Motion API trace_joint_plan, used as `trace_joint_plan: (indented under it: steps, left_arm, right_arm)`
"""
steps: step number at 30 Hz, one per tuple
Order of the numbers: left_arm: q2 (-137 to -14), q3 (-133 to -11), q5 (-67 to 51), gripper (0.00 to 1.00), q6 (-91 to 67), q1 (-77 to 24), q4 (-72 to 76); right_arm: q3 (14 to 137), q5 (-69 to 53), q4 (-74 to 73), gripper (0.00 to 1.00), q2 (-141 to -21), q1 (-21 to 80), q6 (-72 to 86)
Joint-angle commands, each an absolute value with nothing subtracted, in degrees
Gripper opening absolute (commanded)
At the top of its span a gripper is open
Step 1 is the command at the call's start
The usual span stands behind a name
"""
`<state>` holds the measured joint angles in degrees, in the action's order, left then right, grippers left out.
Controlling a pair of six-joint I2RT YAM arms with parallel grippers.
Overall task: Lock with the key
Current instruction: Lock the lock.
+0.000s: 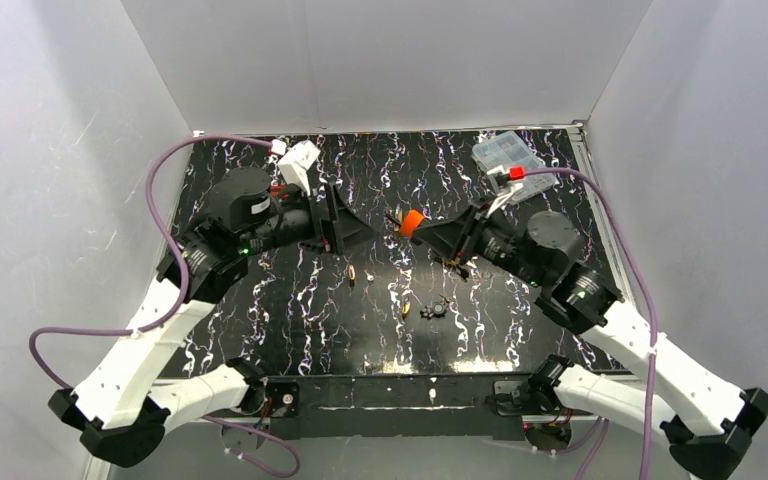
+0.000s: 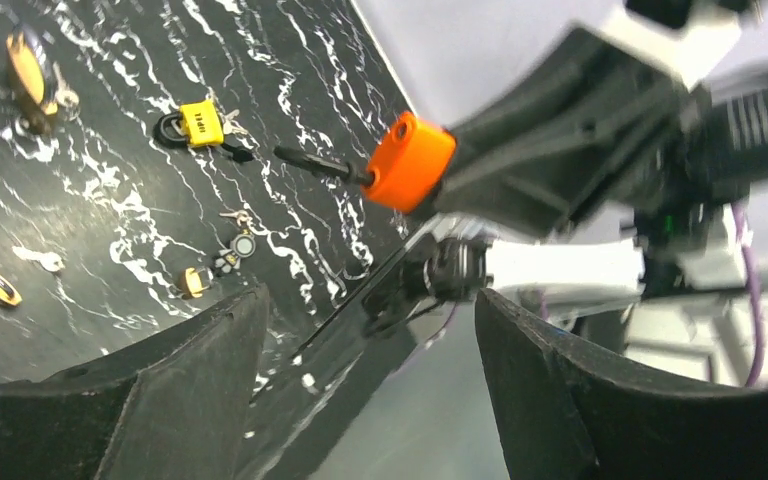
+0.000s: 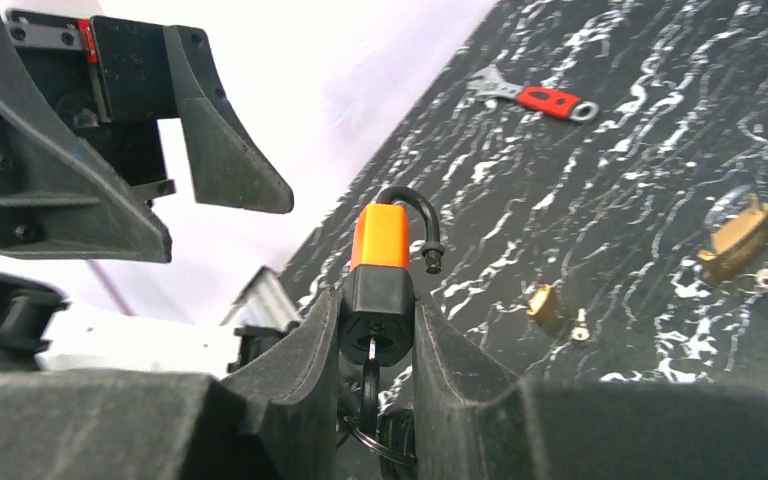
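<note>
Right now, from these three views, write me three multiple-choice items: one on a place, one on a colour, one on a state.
1. Where is the clear compartment box? A) far right corner of the table B) beside the left arm's base C) mid-table
2. What colour is the padlock in the right claw? A) blue B) orange and black C) green
3. How is its shackle? A) open, one end free B) latched shut C) missing
Key: 1A, the top view shows it there; 2B, the right wrist view shows that body; 3A, its tip stands clear of the body.
</note>
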<state>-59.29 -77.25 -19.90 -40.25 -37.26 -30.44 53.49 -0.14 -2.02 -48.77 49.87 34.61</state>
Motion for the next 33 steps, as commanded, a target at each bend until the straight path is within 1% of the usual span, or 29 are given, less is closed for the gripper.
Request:
trace_joint_plan:
  steps: [1, 2, 4, 9, 20, 27, 30, 33]
  left_arm:
    - [-56.1, -79.7, -31.3, 0.72, -19.3, -37.4, -34.3]
    - [-55.9, -79.5, -32.7, 0.71, -17.7, -37.4, -34.2]
    - [-55.9, -79.3, -35.6, 0.68, -15.1, -37.4, -34.0]
    - [-57.2, -79.6, -42.6, 0.61, -12.9, -37.4, -32.0]
    - [-57.1, -79.7, -50.5, 0.49, -14.5, -37.3, -28.3]
    - [-56.7, -77.9, -51.4, 0.38, -17.8, -37.4, -24.4]
    - [-56.9, -77.6, -51.8, 0.31, -18.2, -37.3, -24.2]
    - [-56.9, -77.1, -51.9, 0.30, -18.3, -37.4, -24.2]
  right_arm:
    - [53.9, -24.3, 2.4, 0.01, -45.6, 42.2, 41.8]
    - [54.2, -30.1, 3.1, 0.01, -45.7, 40.8, 43.6]
    - [55.2, -36.6, 4.2, 0.01, -46.1, 38.9, 45.8]
    - [57.9, -44.4, 7.6, 0.01, -47.4, 38.6, 50.6]
    - [60.4, -46.0, 9.6, 0.01, -47.8, 38.6, 53.7]
    - [59.9, -44.1, 9.9, 0.01, -47.9, 38.6, 54.0]
    - [60.0, -42.9, 9.8, 0.01, -48.0, 38.6, 53.9]
    - [60.4, -42.3, 9.9, 0.01, -48.3, 38.6, 53.9]
